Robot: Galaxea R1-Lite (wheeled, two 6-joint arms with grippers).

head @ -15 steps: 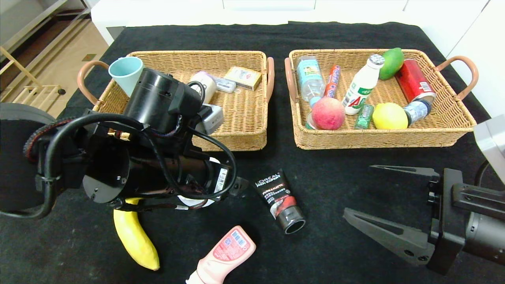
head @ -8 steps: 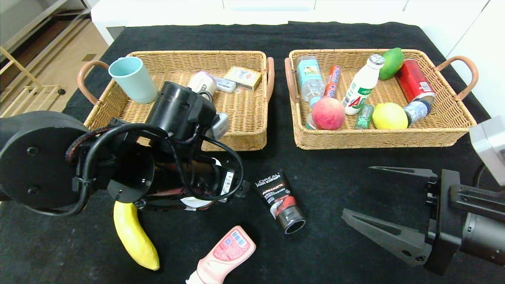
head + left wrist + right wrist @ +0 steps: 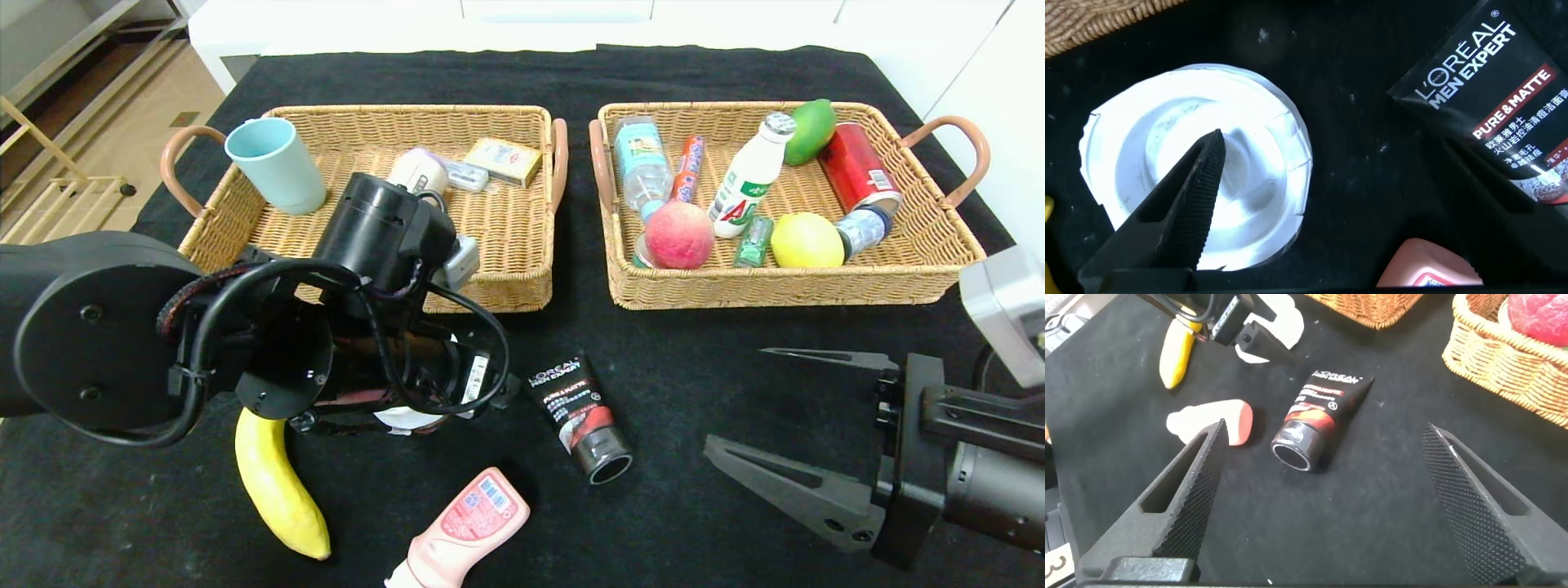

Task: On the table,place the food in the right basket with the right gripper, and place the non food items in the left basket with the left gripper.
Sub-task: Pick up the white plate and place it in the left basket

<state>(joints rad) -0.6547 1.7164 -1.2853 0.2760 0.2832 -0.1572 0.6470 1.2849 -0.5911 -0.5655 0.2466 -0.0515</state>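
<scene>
The white round container (image 3: 1200, 175) sits on the black tabletop (image 3: 702, 351) just in front of the left basket (image 3: 506, 282), and my left gripper (image 3: 1315, 175) hangs spread right over it. In the left wrist view one ribbed finger (image 3: 1184, 204) lies across the container's white top; I cannot tell whether it touches. From the head view my left arm covers most of the container, with only a sliver of white showing under the wrist.

Just beside the container, on its right, lies the black-and-red L'Oreal tube (image 3: 578, 412), flat on the cloth with its open round end pointing toward me. Nearer to me lies the pale pink bottle (image 3: 469, 523), on its side with its white cap at the near edge. The banana (image 3: 277, 486) lies on the other side, close under my left arm, its upper end hidden by it.

The peach (image 3: 679, 235) and the lemon (image 3: 807, 239) are in the right basket (image 3: 898, 282), at its front wall, among bottles, a red can (image 3: 857, 167) and a green mango (image 3: 810, 131). The left basket holds a blue cup (image 3: 276, 163) standing upright in its far left corner and a small box (image 3: 502, 159) at the back.

My right gripper (image 3: 771, 416) hovers low over the tabletop in front of the right basket, fingers spread wide and holding nothing, well apart from the tube.
</scene>
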